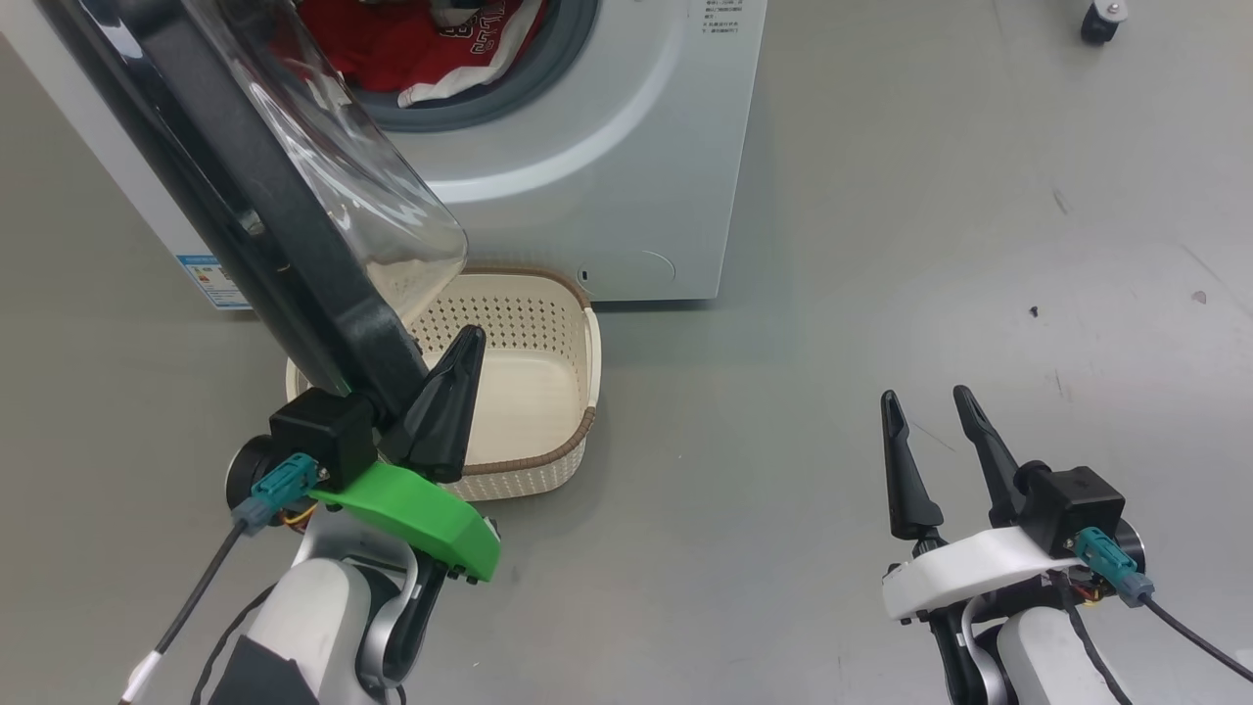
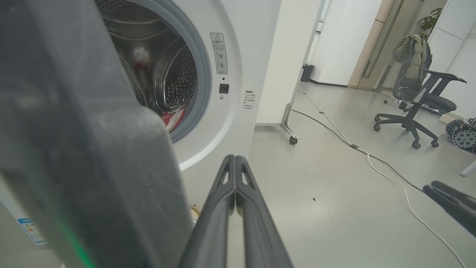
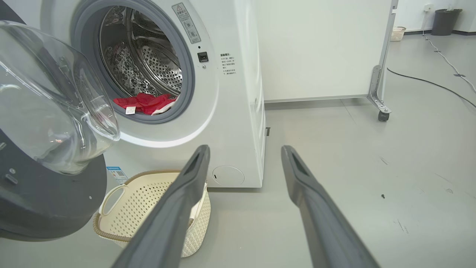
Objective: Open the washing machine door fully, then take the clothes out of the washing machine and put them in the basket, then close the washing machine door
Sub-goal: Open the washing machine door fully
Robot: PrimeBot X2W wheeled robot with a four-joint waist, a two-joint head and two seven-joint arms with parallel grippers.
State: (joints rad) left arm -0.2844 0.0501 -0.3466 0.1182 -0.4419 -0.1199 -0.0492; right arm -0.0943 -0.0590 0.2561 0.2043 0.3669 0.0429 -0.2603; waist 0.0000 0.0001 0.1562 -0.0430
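Observation:
The washing machine (image 1: 626, 176) stands with its door (image 1: 245, 196) swung out toward me, black rim edge-on and glass bowl (image 1: 382, 206) facing right. Red clothes (image 1: 411, 49) with white trim lie in the drum's mouth, also visible as clothes (image 3: 143, 103) in the right wrist view. The cream basket (image 1: 529, 392) sits on the floor under the door's free edge. My left gripper (image 1: 472, 338) is shut with nothing between its fingers, lying right beside the door's rim on the inner side. To the right, above bare floor, my right gripper (image 1: 925, 397) is open and empty.
A white partition on casters (image 3: 379, 108) stands right of the machine. Cables (image 2: 372, 156) run across the grey floor. An office chair (image 2: 416, 96) with a green jacket stands further off, and a dark bin (image 3: 444, 16) stands by the far wall.

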